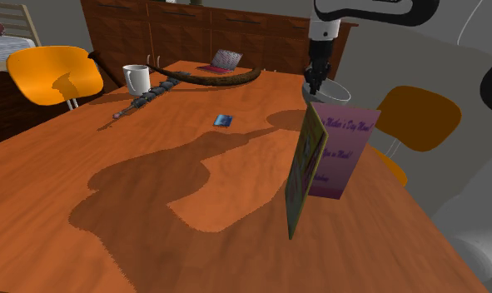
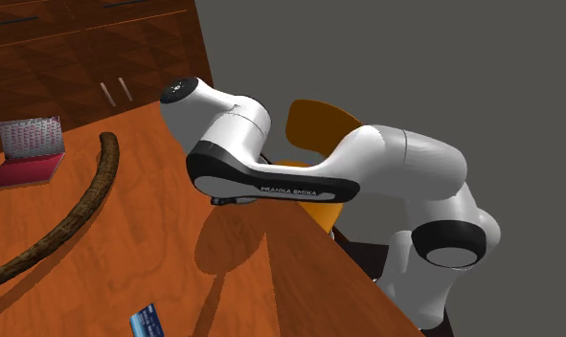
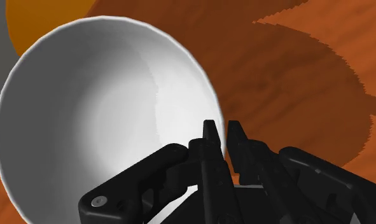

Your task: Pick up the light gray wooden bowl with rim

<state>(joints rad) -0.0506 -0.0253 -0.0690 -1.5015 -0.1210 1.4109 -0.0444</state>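
shoulder view: the arm (image 1: 325, 32) is coming down at 1 o'clock of the picture, and its gripper (image 1: 316, 81) is pointing straight down onto the rim of the bowl (image 1: 335, 90). the bowl, light grey, is lying at 2 o'clock from the middle of the table (image 1: 236, 183), close to the table's edge and just behind a standing purple card (image 1: 342, 154). i cannot tell whether the bowl is resting on the wood or hanging just off it. an orange chair (image 1: 419, 116) is standing at 3 o'clock of the bowl. a white mug (image 1: 136, 79) is sitting at 10 o'clock from the table's middle, well apart from the bowl.

second exterior view: the arm (image 2: 367, 163) is stretching from 4 o'clock toward 10 o'clock over the table (image 2: 156, 258), with the chair (image 2: 314, 124) showing behind it. a long dark curved stick (image 2: 91, 196) is lying at 9 o'clock.

wrist view: the bowl (image 3: 97, 108) is opening toward the camera, pale inside. the gripper (image 3: 221, 133) is standing narrow, and its 2 fingers (image 3: 208, 153) are pinching the bowl's rim, 1 inside the wall and 1 outside. the table (image 3: 294, 83) is showing beyond the outer finger, with a dark shadow lying across it.
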